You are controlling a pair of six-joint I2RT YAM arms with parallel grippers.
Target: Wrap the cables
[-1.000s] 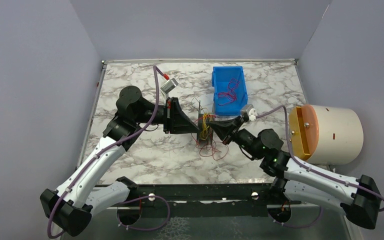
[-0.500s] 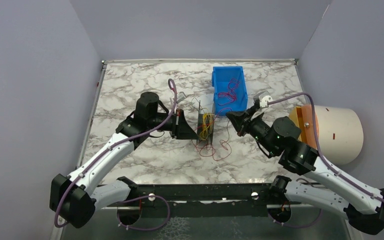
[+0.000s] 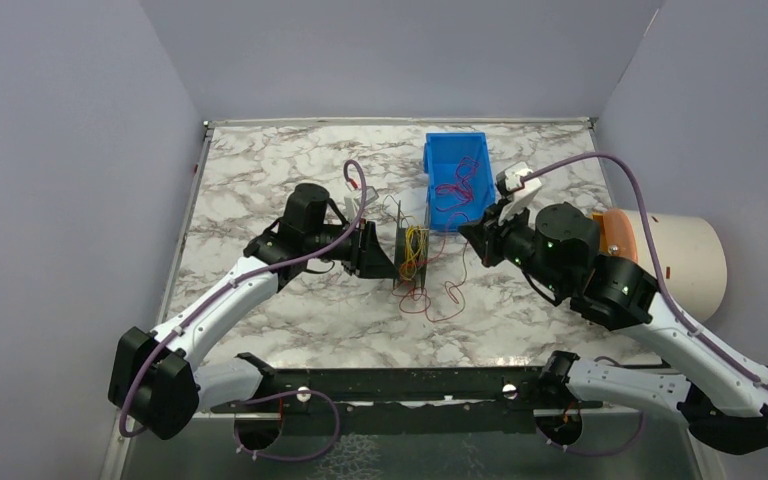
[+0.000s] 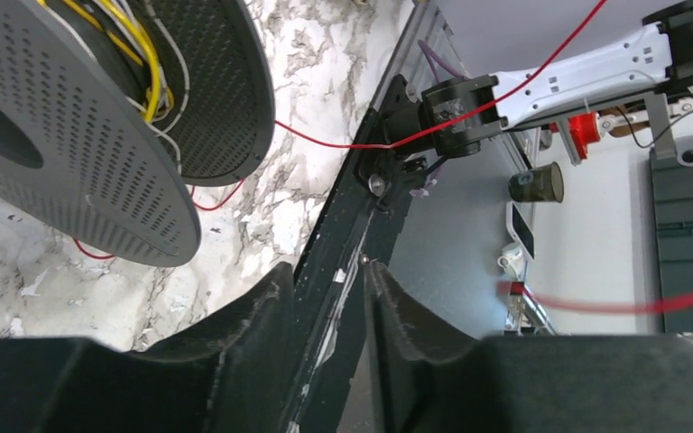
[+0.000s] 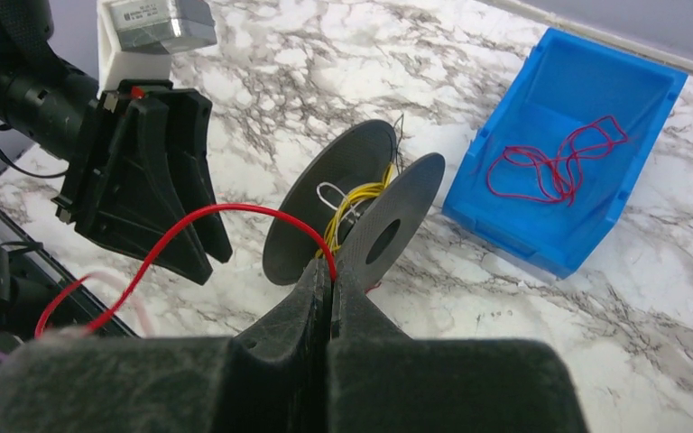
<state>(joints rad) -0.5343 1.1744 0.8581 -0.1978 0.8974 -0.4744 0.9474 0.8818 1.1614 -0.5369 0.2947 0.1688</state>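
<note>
A dark perforated spool [image 3: 407, 257] stands on edge mid-table with yellow cables [image 3: 415, 243] wound on its core. Loose red cables [image 3: 438, 305] loop on the marble in front of it. My right gripper [image 3: 472, 238] hovers right of the spool. In the right wrist view it [image 5: 331, 272] is shut on a red cable [image 5: 200, 223] that arcs off to the left, past the spool [image 5: 401, 216]. My left gripper [image 3: 388, 263] sits just left of the spool. Its jaws [image 4: 328, 269] stand slightly open with nothing between them, the spool [image 4: 90, 135] above left and a taut red cable [image 4: 469, 110] crossing ahead.
A blue bin [image 3: 442, 152] behind the spool holds several more red cables [image 5: 559, 162]. A cream cylinder with an orange lid [image 3: 685, 265] lies at the right edge. A black rail [image 3: 400, 385] runs along the table's near edge.
My left gripper has opened beside the spool. The right gripper has drawn back from the spool toward the bin, still shut on the red cable.
</note>
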